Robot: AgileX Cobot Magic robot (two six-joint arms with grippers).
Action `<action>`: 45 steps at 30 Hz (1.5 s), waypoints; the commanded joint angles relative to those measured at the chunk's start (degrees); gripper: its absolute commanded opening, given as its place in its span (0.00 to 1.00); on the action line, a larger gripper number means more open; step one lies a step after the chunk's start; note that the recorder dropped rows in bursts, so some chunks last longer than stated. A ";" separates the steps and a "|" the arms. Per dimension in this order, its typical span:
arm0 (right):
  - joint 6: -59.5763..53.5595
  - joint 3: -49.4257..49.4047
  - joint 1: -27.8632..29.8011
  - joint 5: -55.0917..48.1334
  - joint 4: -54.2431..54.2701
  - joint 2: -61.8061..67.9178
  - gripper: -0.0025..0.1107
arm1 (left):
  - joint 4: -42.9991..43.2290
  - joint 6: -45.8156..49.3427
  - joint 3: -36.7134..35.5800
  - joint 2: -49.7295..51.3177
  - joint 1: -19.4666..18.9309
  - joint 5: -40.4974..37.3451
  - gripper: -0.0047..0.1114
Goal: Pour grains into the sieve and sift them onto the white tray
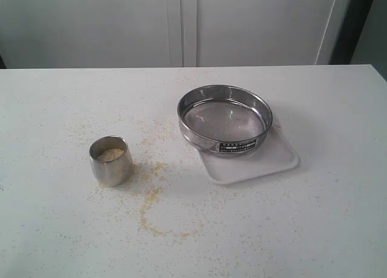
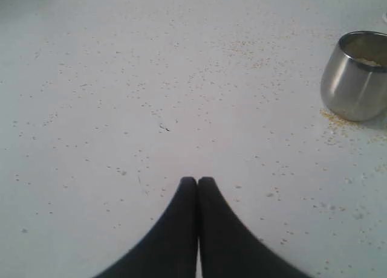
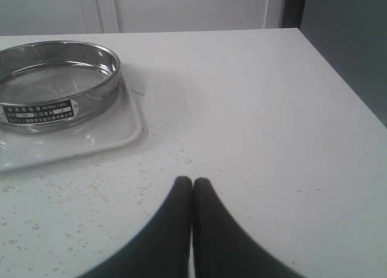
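Observation:
The round steel sieve (image 1: 225, 119) with a dark label rests on the white tray (image 1: 272, 161) right of centre; both also show in the right wrist view, sieve (image 3: 57, 84) on tray (image 3: 115, 132). Its mesh looks bare. A small steel cup (image 1: 111, 161) holds the grains (image 1: 110, 155) on the left; the cup (image 2: 357, 75) sits off to one side in the left wrist view. My left gripper (image 2: 198, 180) is shut and holds nothing, well away from the cup. My right gripper (image 3: 192, 181) is shut and holds nothing, well short of the tray and off to its right. Neither gripper shows in the exterior view.
Spilled yellow grains (image 1: 150, 199) lie scattered over the white table (image 1: 54, 229), thickest around and in front of the cup. The table's right edge (image 3: 344, 90) runs well to the right of the right gripper. White cabinet doors (image 1: 181, 24) stand behind the table.

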State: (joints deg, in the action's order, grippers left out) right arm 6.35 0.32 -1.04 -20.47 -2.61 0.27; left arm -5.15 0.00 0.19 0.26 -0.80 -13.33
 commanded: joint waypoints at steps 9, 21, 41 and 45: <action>-0.07 -0.32 0.34 0.87 -0.20 -0.27 0.02 | -0.47 0.00 -0.19 -0.26 -0.16 0.05 0.04; -0.07 -0.32 0.34 0.87 -0.20 -0.27 0.02 | -0.47 0.00 -0.19 -0.26 -0.16 0.05 0.04; -0.07 -0.32 0.34 0.87 -0.20 -0.27 0.02 | -0.64 0.00 -0.19 -0.26 -0.16 14.35 0.04; -0.07 -0.32 0.34 0.87 -0.20 -0.27 0.02 | -0.64 0.00 -0.19 -0.26 -0.16 17.97 0.04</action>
State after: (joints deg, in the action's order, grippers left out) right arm 6.35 0.32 -1.04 -20.47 -2.61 0.27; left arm -5.15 0.00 0.19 0.26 -0.80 1.98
